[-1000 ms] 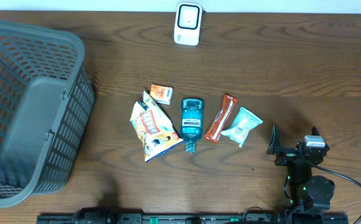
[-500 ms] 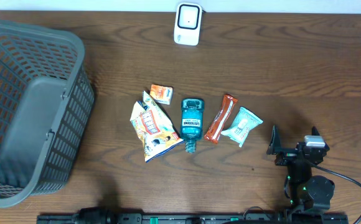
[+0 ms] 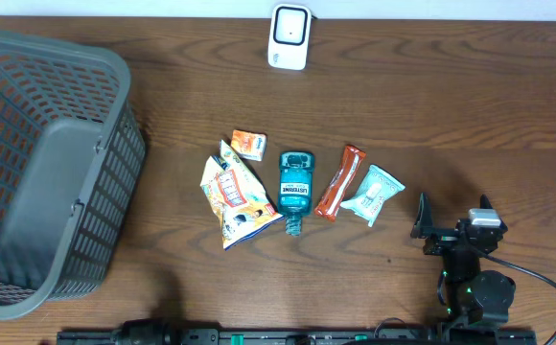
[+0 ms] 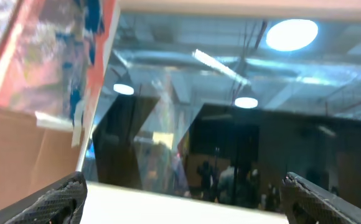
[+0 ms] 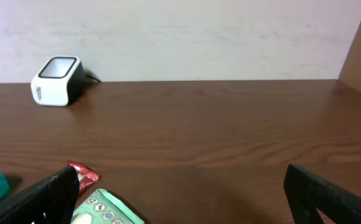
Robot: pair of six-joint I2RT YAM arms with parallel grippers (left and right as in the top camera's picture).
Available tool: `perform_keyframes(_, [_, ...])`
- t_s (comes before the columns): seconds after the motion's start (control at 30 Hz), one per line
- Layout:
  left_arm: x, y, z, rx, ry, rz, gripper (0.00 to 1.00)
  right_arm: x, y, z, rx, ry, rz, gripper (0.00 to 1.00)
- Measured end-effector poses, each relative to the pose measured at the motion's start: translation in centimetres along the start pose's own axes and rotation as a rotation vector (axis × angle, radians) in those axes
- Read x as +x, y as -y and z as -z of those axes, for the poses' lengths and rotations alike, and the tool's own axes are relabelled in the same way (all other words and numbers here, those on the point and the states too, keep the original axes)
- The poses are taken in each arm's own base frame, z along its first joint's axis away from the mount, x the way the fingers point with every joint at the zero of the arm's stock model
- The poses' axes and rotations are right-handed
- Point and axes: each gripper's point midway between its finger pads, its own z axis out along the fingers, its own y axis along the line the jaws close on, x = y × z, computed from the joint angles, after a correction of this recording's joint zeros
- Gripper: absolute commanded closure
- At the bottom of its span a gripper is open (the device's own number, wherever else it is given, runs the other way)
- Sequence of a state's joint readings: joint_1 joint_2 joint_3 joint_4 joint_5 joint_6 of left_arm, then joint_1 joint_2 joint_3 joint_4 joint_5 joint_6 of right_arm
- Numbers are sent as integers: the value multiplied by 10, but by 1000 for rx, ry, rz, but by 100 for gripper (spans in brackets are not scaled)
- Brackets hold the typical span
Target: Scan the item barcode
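Stage: by my reading the very start, with no item picked and nothing shown to the scanner [image 3: 289, 36].
Left claw [image 4: 183, 180]: open wide and empty. Its camera looks up at ceiling lights, not the table [image 3: 451, 115], and the arm does not show from overhead, so I cannot say where it sits.
Right claw [image 5: 179, 174]: open wide and empty, low over the near right part of the table and facing the back wall. It touches none of the goods.
Goods: five lie in a loose row mid-table, all flat and apart from both claws.
Row, left to right in the overhead view: chip bag [image 3: 232, 195], mouthwash bottle [image 3: 296, 184], red snack bar [image 3: 340, 181], green packet [image 3: 372, 194]. A small orange packet [image 3: 248, 144] sits just behind the chip bag.
Closest to the right claw: the green packet, with the red snack bar just beside it. Both show at the bottom left of the right wrist view.
Barcodes: none can be made out on any upper face.
Scanner: white, at the back edge of the table, well apart from the goods, its window facing up and forward.
Basket [image 3: 86, 201]: grey, at the far left, nothing visible inside.
Done: nothing yet, as far as can be seen.
Left to do: grasp an item, find its barcode, carry it to the scanner and turn the code toward the window.
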State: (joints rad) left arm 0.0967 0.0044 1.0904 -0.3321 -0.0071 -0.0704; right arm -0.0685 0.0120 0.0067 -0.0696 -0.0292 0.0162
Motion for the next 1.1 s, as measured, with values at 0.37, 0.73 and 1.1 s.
perform_keyframes(0.37, [115,-14,-28,-34,-226,6,2,0,0,0,0,0,0,1])
perform_keyframes(0.73, [195,-25,-31,-81,-366,138,2,0,0,0,0,0,0,1])
perform_keyframes(1.1, [273,-37,-13,-129,-558,141,2,0,0,0,0,0,0,1])
